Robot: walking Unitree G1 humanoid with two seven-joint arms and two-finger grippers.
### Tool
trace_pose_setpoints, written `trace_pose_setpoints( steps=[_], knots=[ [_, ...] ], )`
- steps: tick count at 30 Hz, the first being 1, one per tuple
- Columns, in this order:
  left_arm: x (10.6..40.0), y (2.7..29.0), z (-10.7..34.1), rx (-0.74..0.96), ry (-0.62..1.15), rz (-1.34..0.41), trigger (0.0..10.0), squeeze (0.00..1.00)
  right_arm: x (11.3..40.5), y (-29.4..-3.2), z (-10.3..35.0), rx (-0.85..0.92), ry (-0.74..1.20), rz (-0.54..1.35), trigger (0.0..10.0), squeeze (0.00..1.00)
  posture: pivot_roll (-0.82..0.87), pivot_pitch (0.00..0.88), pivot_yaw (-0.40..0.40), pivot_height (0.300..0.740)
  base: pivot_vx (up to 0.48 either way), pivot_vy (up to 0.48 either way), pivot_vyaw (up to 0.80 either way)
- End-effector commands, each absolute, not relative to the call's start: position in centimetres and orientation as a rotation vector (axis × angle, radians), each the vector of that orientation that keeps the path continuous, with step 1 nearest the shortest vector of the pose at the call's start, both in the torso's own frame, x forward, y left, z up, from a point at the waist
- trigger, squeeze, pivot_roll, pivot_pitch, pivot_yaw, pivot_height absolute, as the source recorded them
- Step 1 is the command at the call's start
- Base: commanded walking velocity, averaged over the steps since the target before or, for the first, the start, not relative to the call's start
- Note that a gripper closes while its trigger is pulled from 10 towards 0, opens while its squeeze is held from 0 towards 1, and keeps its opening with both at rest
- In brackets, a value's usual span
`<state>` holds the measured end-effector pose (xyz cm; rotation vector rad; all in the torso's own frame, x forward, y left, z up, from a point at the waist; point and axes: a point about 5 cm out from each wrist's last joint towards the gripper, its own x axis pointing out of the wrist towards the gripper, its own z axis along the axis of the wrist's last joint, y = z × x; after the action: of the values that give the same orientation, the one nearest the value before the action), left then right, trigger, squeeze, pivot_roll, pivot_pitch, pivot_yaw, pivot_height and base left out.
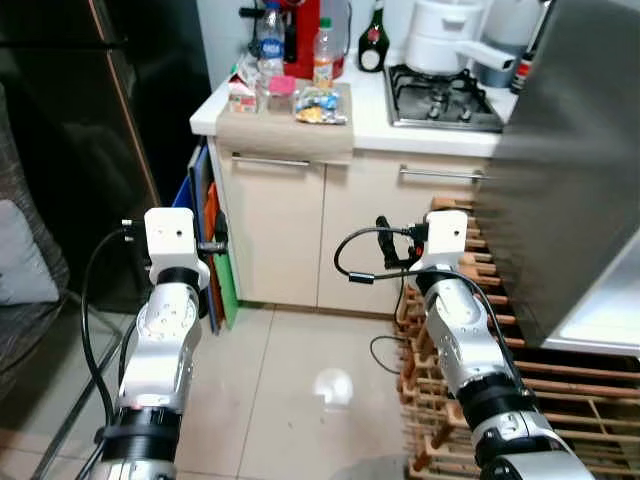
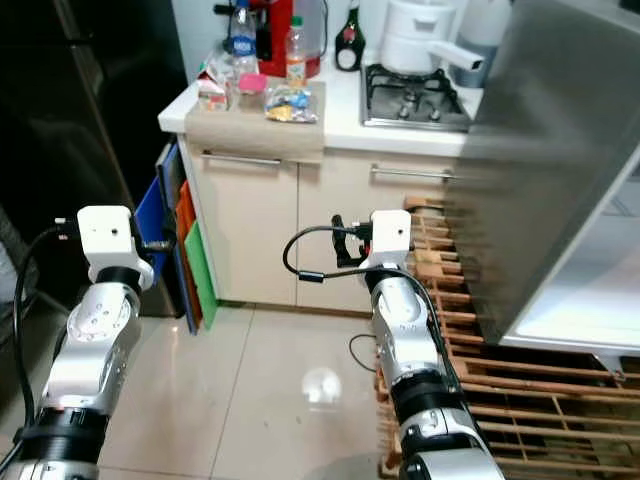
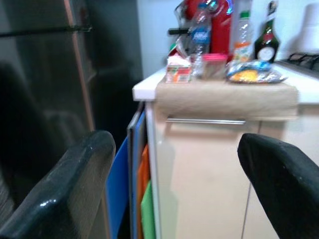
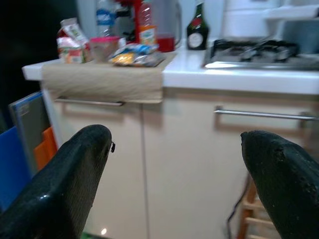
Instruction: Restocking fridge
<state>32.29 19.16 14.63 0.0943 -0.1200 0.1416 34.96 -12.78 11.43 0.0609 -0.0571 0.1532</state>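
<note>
Both tools, left tool (image 3: pixel 172 189) and right tool (image 4: pixel 174 184), are held wide apart and empty, aimed at the food (image 1: pixel 320 105) kept on the surface (image 1: pixel 370 125), ready for grabbing.

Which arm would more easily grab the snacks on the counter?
Probably the left. The left gripper is open and faces the snack packets on the cloth-covered counter end. The right gripper, also open, faces the cupboard doors nearer the stove.

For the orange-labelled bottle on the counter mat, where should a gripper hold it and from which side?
Judging by its pose, grip the orange-labelled bottle around its straight body below the cap, coming in from the front counter edge. It stands upright; the snack packet lies low before it, and the clear water bottle crowds its left.
</note>
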Motion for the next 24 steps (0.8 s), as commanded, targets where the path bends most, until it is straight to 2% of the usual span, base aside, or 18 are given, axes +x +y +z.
trace_pose_setpoints(
  steps=[1,19,24],
  knots=[
    [32.65,19.15,15.74,0.107,-0.164,0.142,10.0,0.0,35.29,-13.27,12.5,0.065,-0.108,0.128,10.0,0.0,-0.02,0.0,0.012,0.74,0.458,0.0,0.0],
    [32.64,19.13,15.52,0.085,-0.158,0.15,10.0,0.0,35.24,-12.48,12.33,0.053,-0.099,0.17,10.0,0.0,-0.02,0.0,0.011,0.74,0.452,0.0,0.0],
    [32.61,19.08,15.54,0.085,-0.16,0.148,10.0,0.0,35.21,-12.41,12.28,0.044,-0.096,0.167,10.0,0.0,-0.02,0.0,0.01,0.74,0.439,0.0,0.71]
  ],
)
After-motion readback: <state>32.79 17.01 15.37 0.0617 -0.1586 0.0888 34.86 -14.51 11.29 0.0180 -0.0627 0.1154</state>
